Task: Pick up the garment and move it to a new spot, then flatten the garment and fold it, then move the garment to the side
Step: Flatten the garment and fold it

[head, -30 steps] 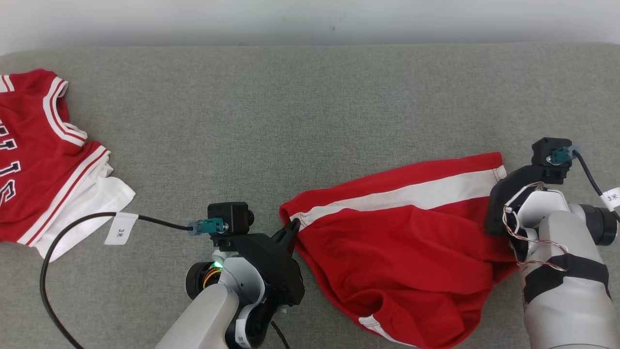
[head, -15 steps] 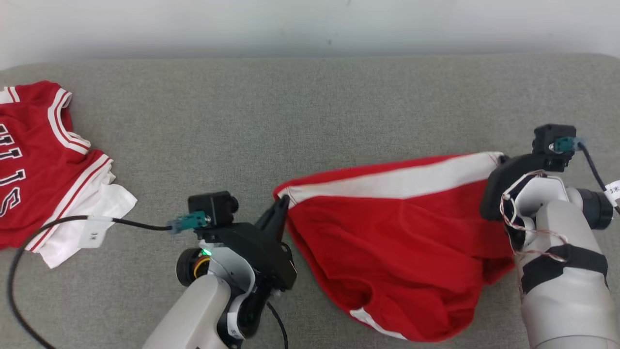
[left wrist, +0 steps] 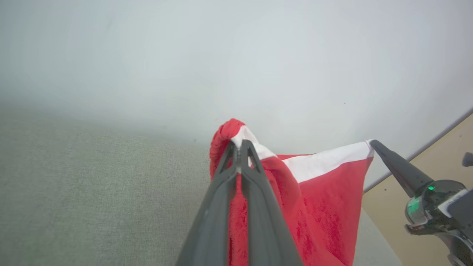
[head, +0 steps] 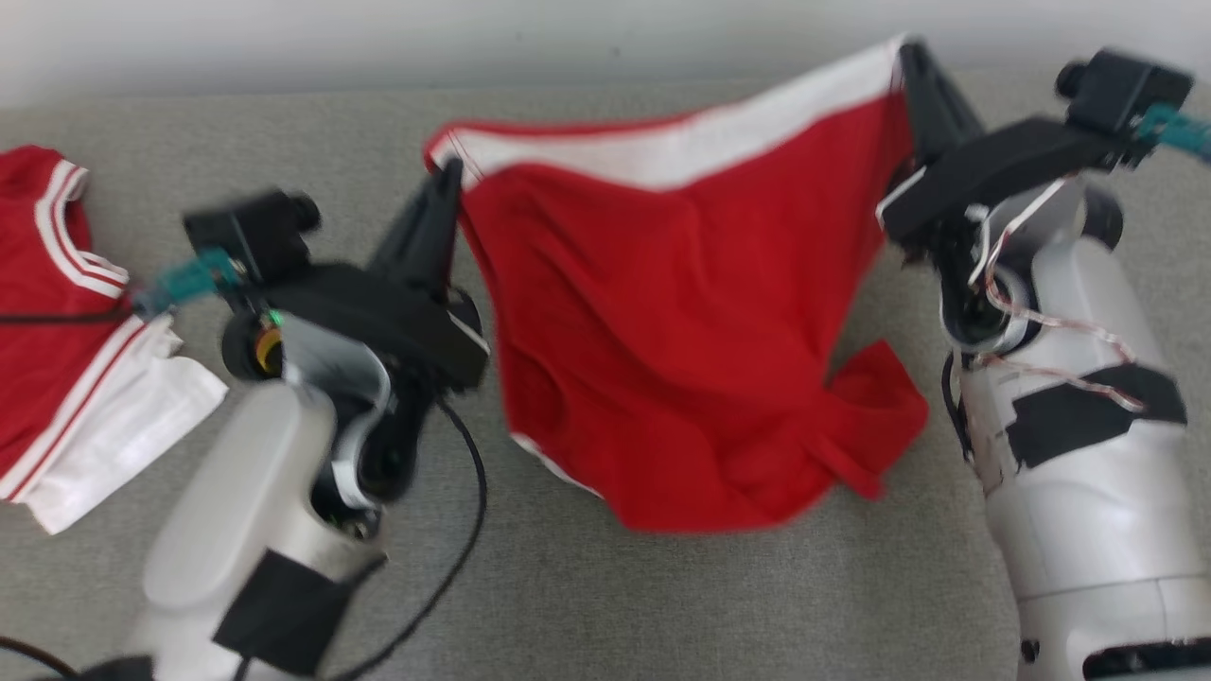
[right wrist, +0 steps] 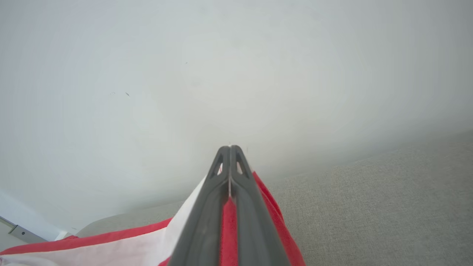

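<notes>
The garment point(head: 681, 312) is red with a white band along the top edge. It hangs stretched between my two grippers above the grey surface, its lower part drooping onto the cushion. My left gripper point(head: 447, 175) is shut on its left top corner; in the left wrist view my own left gripper point(left wrist: 239, 146) pinches the red and white garment point(left wrist: 317, 192). My right gripper point(head: 910, 55) is shut on the right top corner, and in the right wrist view my right gripper point(right wrist: 229, 149) clamps the garment point(right wrist: 147, 247).
A red and white jersey point(head: 57, 312) lies at the left edge of the grey cushion point(head: 236, 132). A black cable point(head: 454, 539) loops beside my left arm. A pale wall point(head: 284, 38) rises behind the cushion.
Both grippers have lifted the garment off the cushion and carried them up and away from me, so the cloth now hangs between them. The right gripper closed on its corner.
</notes>
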Controlling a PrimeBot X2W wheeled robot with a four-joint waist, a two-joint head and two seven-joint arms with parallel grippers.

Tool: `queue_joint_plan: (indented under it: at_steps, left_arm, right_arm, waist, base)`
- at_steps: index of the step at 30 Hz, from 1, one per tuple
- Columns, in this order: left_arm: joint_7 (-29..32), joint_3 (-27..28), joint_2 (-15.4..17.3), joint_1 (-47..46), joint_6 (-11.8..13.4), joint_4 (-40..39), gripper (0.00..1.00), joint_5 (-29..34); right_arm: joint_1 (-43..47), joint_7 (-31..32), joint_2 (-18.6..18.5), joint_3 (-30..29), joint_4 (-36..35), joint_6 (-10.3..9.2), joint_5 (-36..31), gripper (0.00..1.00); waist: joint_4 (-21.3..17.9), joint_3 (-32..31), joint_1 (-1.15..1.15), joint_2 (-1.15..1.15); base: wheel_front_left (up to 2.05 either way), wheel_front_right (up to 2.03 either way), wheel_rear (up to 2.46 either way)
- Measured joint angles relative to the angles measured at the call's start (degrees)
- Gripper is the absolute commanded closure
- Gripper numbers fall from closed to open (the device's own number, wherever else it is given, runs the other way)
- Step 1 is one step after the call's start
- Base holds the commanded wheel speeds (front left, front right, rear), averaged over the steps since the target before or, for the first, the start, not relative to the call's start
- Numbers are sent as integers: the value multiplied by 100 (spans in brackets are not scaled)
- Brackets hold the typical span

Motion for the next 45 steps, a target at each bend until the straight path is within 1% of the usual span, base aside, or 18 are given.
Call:
queue_joint_plan:
  at_steps: [2,4,5,8,10,13,15,16,18,20,22,25,28,32,36,38,42,45]
  left_arm:
    - [-53,101,65,-347,8,-14,100,53]
    - [-163,186,114,-751,-40,23,100,159]
    - [-163,186,114,-751,-40,23,100,159]
    - [-470,396,234,-1410,-148,287,100,288]
    - [-804,502,269,-1817,-288,549,100,414]
    - [-1451,435,399,-2426,-603,757,100,872]
    - [-1689,455,335,-2723,-754,772,100,1053]
    - [-1746,509,272,-2853,-775,717,100,1176]
    - [-1791,727,103,-3057,-843,486,100,1304]
    - [-1808,1026,-94,-3054,-1009,110,100,1488]
    - [-1808,1116,-226,-2817,-1135,1,100,1568]
    - [-1806,893,-319,-1876,-1229,431,100,1653]
    - [-1807,388,-242,-1350,-1234,753,100,1599]
    - [-1807,-298,-76,-803,-1259,842,100,1271]
    - [-1807,-882,232,-286,-1259,853,100,1104]
    - [-1806,-1101,336,-46,-1259,835,100,1044]
    - [-1807,-1358,535,389,-1259,839,100,1022]
    - [-1807,-1480,604,671,-1259,872,100,980]
  right_arm:
    - [-279,-254,-92,236,-102,0,240,100]
    - [-621,-538,-237,415,-57,-1,261,100]
    - [-621,-538,-237,415,-57,-1,261,100]
    - [-1294,-1023,-290,336,175,-1,394,100]
    - [-1789,-1369,-272,298,370,0,389,100]
    - [-2476,-1894,-271,130,622,0,147,100]
    - [-2831,-2027,-261,-48,639,-1,-7,100]
    - [-2995,-2056,-266,-146,549,-1,-80,100]
    - [-3249,-2078,-268,-269,110,-1,-194,100]
    - [-3289,-2093,-271,-316,-258,0,-283,100]
    - [-3092,-2093,-276,-229,-229,-1,-304,100]
    - [-2277,-1929,-455,333,323,0,-369,100]
    - [-1699,-1650,-614,743,545,0,-260,100]
    - [-892,-1258,-979,1107,564,-1,-59,100]
    - [-101,-744,-1314,1356,346,0,13,100]
    - [274,-499,-1470,1360,218,-1,13,100]
    - [890,-96,-1729,1266,-204,0,-219,100]
    - [1315,316,-1798,1201,-617,-1,-369,100]
  waist:
    - [-61,145,1,0]
    - [-116,305,0,1]
    - [-116,305,0,1]
    - [-196,555,1,1]
    - [-250,713,1,1]
    - [-343,909,2,1]
    - [-416,987,2,1]
    - [-441,1021,2,1]
    - [-463,1096,2,1]
    - [-457,1165,1,0]
    - [-438,1213,0,0]
    - [-386,1200,2,2]
    - [-366,1133,0,1]
    - [-347,1018,0,1]
    - [-347,828,0,1]
    - [-360,713,0,1]
    - [-401,462,-1,0]
    - [-438,272,-1,0]
  base:
    - [0,0,0]
    - [0,0,0]
    - [0,0,0]
    - [0,0,0]
    - [0,0,0]
    - [0,0,0]
    - [0,0,0]
    - [0,0,0]
    - [0,0,0]
    - [0,0,0]
    - [0,0,0]
    - [0,0,0]
    - [0,0,0]
    - [0,0,0]
    - [0,0,0]
    - [0,0,0]
    - [0,0,0]
    - [0,0,0]
